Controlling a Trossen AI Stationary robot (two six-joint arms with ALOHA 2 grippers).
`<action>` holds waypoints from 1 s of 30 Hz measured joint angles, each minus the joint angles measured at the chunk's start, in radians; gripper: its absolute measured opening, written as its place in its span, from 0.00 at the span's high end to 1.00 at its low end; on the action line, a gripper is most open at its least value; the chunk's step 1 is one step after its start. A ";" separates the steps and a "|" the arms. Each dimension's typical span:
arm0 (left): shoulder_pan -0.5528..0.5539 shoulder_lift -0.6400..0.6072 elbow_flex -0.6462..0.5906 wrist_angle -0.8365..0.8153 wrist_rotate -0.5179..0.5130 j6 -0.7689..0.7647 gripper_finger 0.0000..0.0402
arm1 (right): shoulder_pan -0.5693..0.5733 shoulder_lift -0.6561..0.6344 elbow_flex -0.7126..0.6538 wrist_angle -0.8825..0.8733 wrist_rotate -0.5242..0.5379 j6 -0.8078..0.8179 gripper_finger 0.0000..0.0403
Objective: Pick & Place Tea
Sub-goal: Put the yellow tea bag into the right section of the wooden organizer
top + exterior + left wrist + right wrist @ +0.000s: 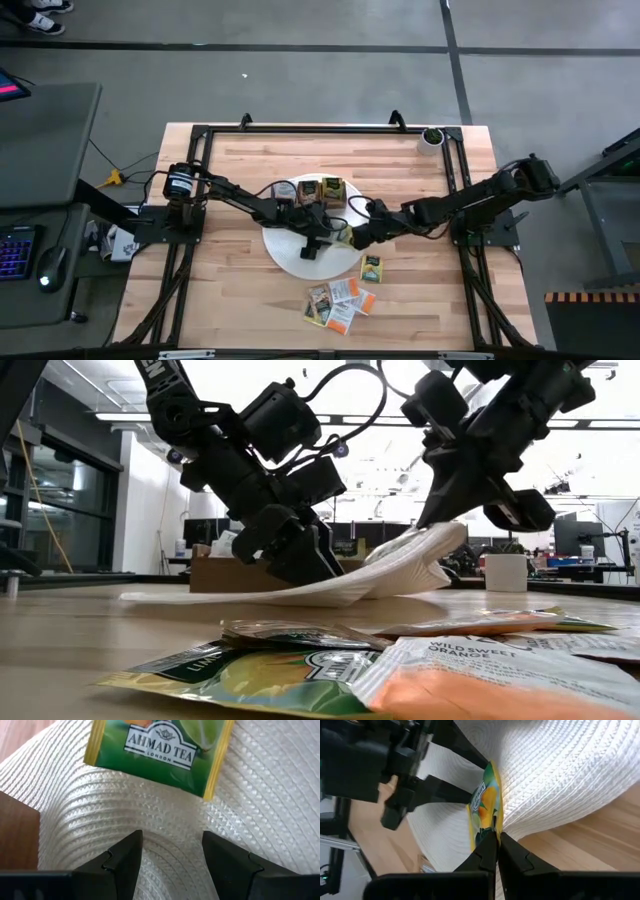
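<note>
While the white woven mat (pixel 290 250) at frame centre is lifted at its edge, a green tea packet (pixel 485 802) is clamped with it by the right gripper (pixel 495 837), the left gripper (pixel 170 852) held apart above the mat, presumably for handover.

white woven mat (pixel 290 250), wooden box (pixel 322 190), white cup (pixel 432 138)

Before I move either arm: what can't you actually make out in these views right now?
- High view: whether the right pincer pinches only the green-yellow tea packet or also the white mat edge; the arms cover it.
- Left wrist view: the green packet is cut off by the frame's edge; the left pincer is open.
- High view: the wooden box contents are too small.
</note>
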 joint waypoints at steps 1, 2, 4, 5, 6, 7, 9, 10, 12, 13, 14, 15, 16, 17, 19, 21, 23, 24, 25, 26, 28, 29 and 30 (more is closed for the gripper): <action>0.000 0.000 0.000 -0.001 0.000 0.000 0.49 | 0.000 0.000 0.000 -0.007 -0.001 0.000 1.00; 0.000 0.000 0.000 -0.001 0.000 0.000 0.49 | 0.000 0.000 0.000 -0.012 -0.003 0.000 1.00; 0.000 0.000 0.000 -0.002 0.000 0.000 0.49 | 0.000 0.000 0.000 -0.020 -0.005 0.000 1.00; 0.000 0.000 0.000 -0.001 0.000 0.000 0.49 | 0.000 0.000 0.000 -0.023 -0.006 0.000 1.00; 0.000 0.000 0.000 -0.001 0.000 0.000 0.49 | 0.000 0.000 0.000 -0.025 -0.007 0.000 1.00; 0.000 0.000 0.000 -0.001 0.000 0.000 0.49 | 0.000 0.000 0.000 -0.026 -0.007 0.001 1.00; 0.000 0.000 0.000 -0.001 0.000 -0.001 0.49 | 0.000 0.000 0.000 -0.029 -0.007 0.001 1.00; 0.000 0.000 0.000 -0.001 0.000 -0.001 0.49 | 0.000 0.000 0.000 -0.029 -0.007 0.001 1.00; 0.000 0.000 0.000 -0.001 0.000 -0.002 0.49 | 0.000 0.000 0.000 -0.030 -0.007 0.001 1.00; 0.000 0.000 0.000 -0.001 0.000 -0.002 0.49 | 0.000 0.000 0.000 -0.031 -0.007 0.001 1.00; 0.000 0.000 0.000 -0.001 0.000 -0.002 0.49 | 0.000 0.000 0.000 -0.032 -0.007 0.001 1.00; 0.000 0.000 0.000 -0.001 0.001 -0.003 0.49 | 0.000 0.000 0.000 -0.033 -0.006 0.001 1.00; 0.000 0.000 0.000 -0.001 0.000 -0.003 0.49 | 0.000 0.000 0.000 -0.034 -0.004 0.001 1.00; 0.000 0.000 0.000 -0.001 0.001 -0.003 0.49 | 0.000 0.000 0.000 -0.035 -0.004 0.001 1.00; 0.000 0.000 0.000 -0.001 0.001 -0.003 0.49 | 0.000 0.000 0.000 -0.037 -0.003 0.001 1.00; 0.000 0.000 0.000 -0.001 0.002 -0.004 0.49 | 0.000 0.000 0.000 -0.039 -0.003 0.001 1.00; 0.000 0.000 0.000 -0.002 0.015 -0.005 0.49 | 0.000 0.000 0.000 -0.039 -0.002 0.001 1.00; 0.000 0.000 0.000 -0.003 0.023 -0.007 0.49 | 0.000 0.000 0.000 -0.039 -0.002 0.001 1.00; 0.000 -0.001 0.000 -0.004 0.027 -0.008 0.49 | 0.000 0.000 0.000 -0.040 -0.002 0.001 1.00; 0.000 -0.001 0.000 -0.004 0.027 -0.009 0.49 | 0.000 0.000 0.000 -0.040 -0.001 0.001 1.00; 0.000 -0.001 0.000 -0.004 0.027 -0.009 0.49 | 0.000 0.000 0.000 -0.040 -0.001 0.001 1.00; 0.000 -0.001 0.000 -0.004 0.027 -0.009 0.49 | 0.000 0.000 0.000 -0.040 -0.001 0.001 1.00; 0.000 -0.001 0.000 -0.003 0.025 -0.009 0.49 | 0.000 0.000 0.000 -0.039 0.000 0.001 1.00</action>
